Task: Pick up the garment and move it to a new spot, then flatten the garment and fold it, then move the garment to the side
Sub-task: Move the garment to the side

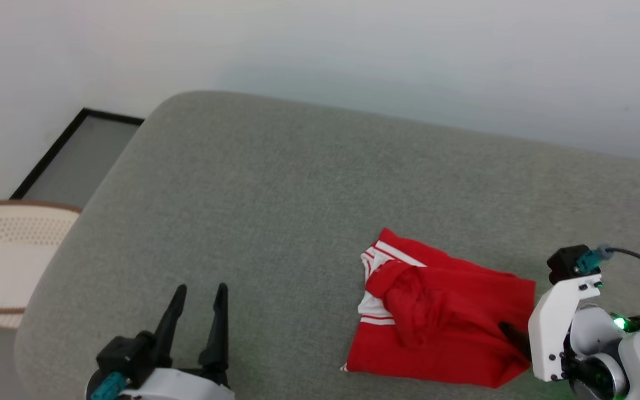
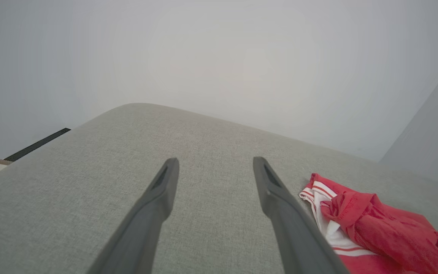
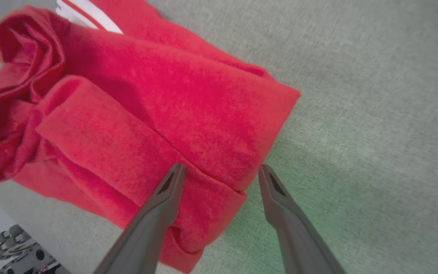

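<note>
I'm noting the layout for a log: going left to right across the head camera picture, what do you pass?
cream basket → left claw, open → red shirt → right claw, open at the shirt's right edge

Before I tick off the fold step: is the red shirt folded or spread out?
Folded, loosely: the garment lies as a compact rectangle, layered edges stacked at one corner, the middle bunched.
</note>
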